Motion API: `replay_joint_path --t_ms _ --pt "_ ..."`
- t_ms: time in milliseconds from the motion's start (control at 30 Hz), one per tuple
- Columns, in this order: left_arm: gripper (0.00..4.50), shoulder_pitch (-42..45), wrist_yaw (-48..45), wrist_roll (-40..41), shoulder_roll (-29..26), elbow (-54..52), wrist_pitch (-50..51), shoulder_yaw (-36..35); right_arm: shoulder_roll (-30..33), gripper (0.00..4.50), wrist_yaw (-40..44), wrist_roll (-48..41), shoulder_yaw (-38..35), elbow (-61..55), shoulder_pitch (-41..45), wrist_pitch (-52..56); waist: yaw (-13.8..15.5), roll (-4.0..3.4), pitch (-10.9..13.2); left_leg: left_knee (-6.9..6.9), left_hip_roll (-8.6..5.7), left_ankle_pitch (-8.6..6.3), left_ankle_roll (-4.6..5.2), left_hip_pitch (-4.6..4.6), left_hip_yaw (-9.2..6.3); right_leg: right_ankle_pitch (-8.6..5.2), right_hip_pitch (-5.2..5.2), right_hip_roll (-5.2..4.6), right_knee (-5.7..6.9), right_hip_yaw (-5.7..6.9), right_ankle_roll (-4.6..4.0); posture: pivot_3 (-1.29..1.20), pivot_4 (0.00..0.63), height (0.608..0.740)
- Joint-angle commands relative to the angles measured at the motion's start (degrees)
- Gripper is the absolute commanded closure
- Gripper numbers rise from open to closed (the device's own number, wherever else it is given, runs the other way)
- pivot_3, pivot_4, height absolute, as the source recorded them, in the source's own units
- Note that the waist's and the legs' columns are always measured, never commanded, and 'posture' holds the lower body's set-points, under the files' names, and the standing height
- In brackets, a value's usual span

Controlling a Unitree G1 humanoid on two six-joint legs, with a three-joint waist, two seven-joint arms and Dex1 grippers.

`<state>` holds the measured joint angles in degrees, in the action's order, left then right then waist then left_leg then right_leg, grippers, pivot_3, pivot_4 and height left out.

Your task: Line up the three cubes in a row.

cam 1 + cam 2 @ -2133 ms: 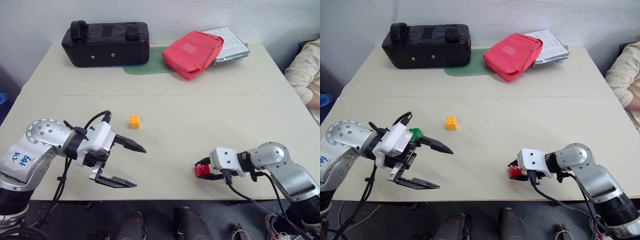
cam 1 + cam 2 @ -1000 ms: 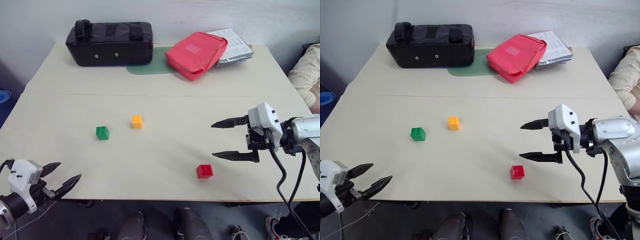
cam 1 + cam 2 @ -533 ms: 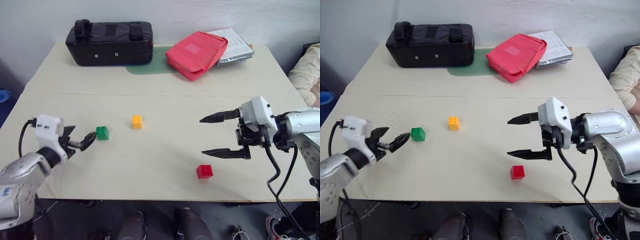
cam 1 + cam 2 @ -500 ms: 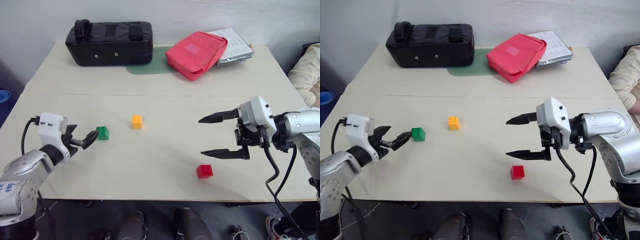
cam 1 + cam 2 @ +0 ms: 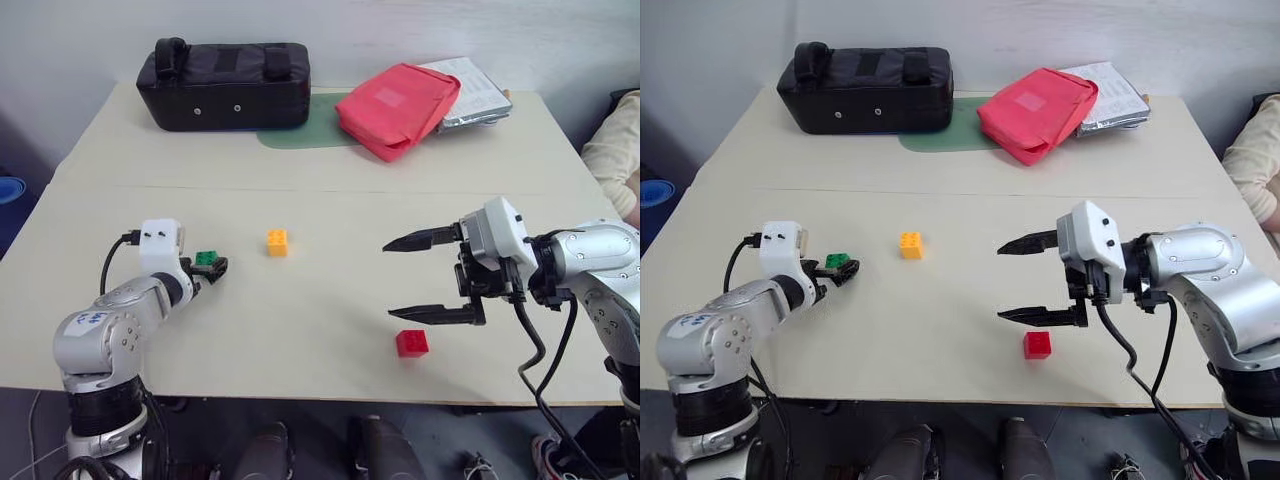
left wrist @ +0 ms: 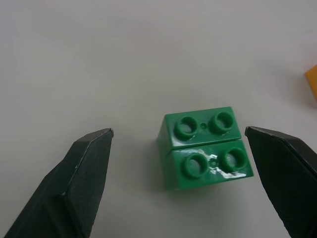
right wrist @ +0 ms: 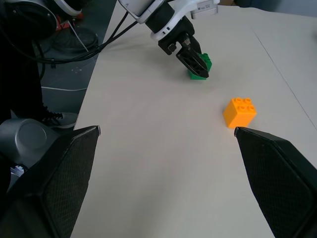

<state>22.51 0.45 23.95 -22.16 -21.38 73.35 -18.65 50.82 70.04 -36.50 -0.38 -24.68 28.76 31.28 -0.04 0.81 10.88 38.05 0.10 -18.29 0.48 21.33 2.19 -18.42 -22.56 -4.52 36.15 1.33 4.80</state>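
Note:
The green cube (image 6: 205, 148) lies on the table's left part, between the fingers of my left gripper (image 6: 179, 130). That gripper is open, one finger on each side, with gaps to the cube. The head view shows the same green cube (image 5: 207, 258) and left gripper (image 5: 210, 267). The orange-yellow cube (image 5: 277, 242) sits a little to its right and slightly farther back. The red cube (image 5: 411, 342) rests near the front edge, right of centre. My right gripper (image 5: 388, 282) hovers open above the table just behind the red cube, pointing left, with nothing in it.
A black bag (image 5: 225, 83) stands at the back left, on the left part of a green mat (image 5: 300, 135). A red pouch (image 5: 398, 95) lies partly on a stack of papers (image 5: 475, 90) at the back right. A person's sleeve (image 5: 615, 150) shows at the right edge.
My left arm has swung forward and inward from the table's front left corner, and its open fingers now straddle the green cube. The right gripper has drifted a little to the left.

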Motion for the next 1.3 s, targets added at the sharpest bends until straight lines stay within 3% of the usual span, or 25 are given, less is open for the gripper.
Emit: replay_joint_path --t_ms 33,133,400,567,667,833,900,1033,1300 --pt "0.0 0.97 0.18 -1.37 0.58 0.35 0.1 0.88 -0.72 0.04 -0.59 -0.56 -0.25 -1.9 1.2 -0.67 0.01 0.0 0.0 0.0 0.0 0.0 0.0 0.0 0.0 0.0 0.0 0.0 0.0 0.0 0.0 0.0 0.15 0.74" --pt "0.57 0.63 -0.44 -1.21 0.72 0.08 1.82 0.91 -1.13 0.0 -0.7 -0.4 0.21 -2.07 1.57 -0.75 -0.08 0.0 0.0 0.0 0.0 0.0 -0.01 0.0 0.01 0.0 -0.01 0.01 -0.03 0.0 0.0 0.0 0.15 0.74" --pt "3.0 0.68 -1.21 -2.51 0.18 0.17 1.88 0.98 -1.93 0.0 -1.16 0.45 1.08 -1.84 1.66 -1.24 0.01 0.01 0.0 0.0 -0.01 0.01 -0.02 0.0 0.0 0.0 0.0 0.0 -0.02 -0.01 0.0 0.0 0.15 0.74" --pt "2.98 -0.6 -10.06 -0.61 -6.24 2.05 -3.16 1.04 -1.34 0.0 -0.69 0.53 0.86 -2.08 0.68 -0.99 -0.07 0.01 0.0 -0.01 0.0 0.01 -0.02 0.0 0.0 0.0 -0.01 0.0 -0.04 0.01 0.0 0.0 0.15 0.74" --pt "2.98 -1.18 -23.57 3.05 -13.37 3.75 -10.08 2.18 -0.44 0.0 0.07 0.91 0.61 -1.57 0.28 -1.06 -0.19 0.01 0.0 -0.02 0.02 0.01 -0.05 0.01 0.0 -0.01 -0.03 0.01 -0.04 0.01 -0.02 0.0 0.15 0.74" --pt "2.98 -4.87 -53.49 3.95 -28.03 2.85 -29.83 10.5 1.67 0.0 1.4 3.65 0.49 -1.04 -2.44 -3.92 -0.27 0.01 0.0 -0.13 0.01 -0.01 -0.06 0.0 0.0 -0.03 -0.03 -0.07 -0.2 -0.01 -0.06 0.0 0.15 0.74" --pt "2.98 -4.9 -61.45 3.79 -31.39 3.01 -35.51 13.4 2.41 0.0 1.66 4.47 0.29 -1.16 -3.78 -5.07 -0.1 -0.02 0.02 -0.22 0.01 -0.03 -0.06 -0.01 0.0 -0.06 -0.02 -0.1 -0.3 0.0 -0.12 0.0 0.15 0.74" --pt "2.98 -0.35 -71.87 4.29 -31.48 2.06 -39.41 22.36 4.17 0.0 1.55 3.74 -1.97 -4.04 -9.29 -5.01 0.16 -0.03 0.02 -0.28 0.0 -0.05 -0.01 0.04 -0.06 -0.1 -0.03 -0.15 -0.34 0.07 -0.18 0.0 0.15 0.74" --pt "2.98 3.5 -72.93 -2.54 -25.53 2.45 -44.88 34.02 8.57 0.0 2.61 3.98 -6.63 -9.21 -20.78 -6.43 -0.17 -0.03 0.02 -0.24 0.05 -0.05 0.08 0.06 -0.02 -0.07 -0.04 0.0 -0.22 0.01 -0.13 0.0 0.15 0.74"
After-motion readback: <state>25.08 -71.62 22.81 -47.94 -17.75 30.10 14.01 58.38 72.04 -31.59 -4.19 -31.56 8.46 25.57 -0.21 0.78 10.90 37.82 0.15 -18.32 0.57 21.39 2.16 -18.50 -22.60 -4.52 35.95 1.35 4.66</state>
